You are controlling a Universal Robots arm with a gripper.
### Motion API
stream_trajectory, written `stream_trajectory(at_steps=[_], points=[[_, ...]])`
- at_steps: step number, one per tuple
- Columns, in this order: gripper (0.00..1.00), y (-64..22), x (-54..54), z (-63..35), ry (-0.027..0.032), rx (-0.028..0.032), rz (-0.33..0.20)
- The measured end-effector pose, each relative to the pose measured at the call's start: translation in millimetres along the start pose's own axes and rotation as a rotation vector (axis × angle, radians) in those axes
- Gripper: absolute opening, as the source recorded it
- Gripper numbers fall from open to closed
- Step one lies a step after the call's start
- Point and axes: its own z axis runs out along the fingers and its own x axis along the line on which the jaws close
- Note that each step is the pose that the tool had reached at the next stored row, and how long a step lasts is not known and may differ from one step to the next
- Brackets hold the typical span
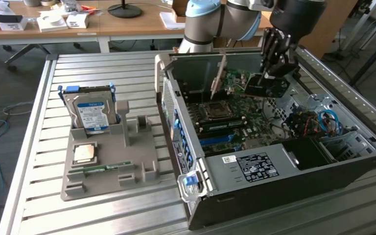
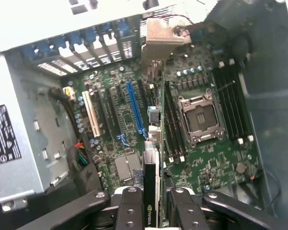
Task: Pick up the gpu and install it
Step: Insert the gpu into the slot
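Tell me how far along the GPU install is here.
Done: the gpu is picked up, clamped in the gripper. In hand: it hangs over the motherboard of the open case. Left: it is not yet seated; the blue slot is empty.

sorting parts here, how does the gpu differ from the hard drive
The gpu is black and hangs in the claw over the motherboard of the open case. The hard drive is silver with a blue label and stands upright in the grey holder on the table. Both are flat rectangular parts.
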Motion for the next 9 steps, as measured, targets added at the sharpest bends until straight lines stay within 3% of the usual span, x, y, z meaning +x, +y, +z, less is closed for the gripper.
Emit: stream_trajectory(at_steps=[9], points=[[0.26,0.0,0.0,1.0,0.0059,-0.0026,-0.164]])
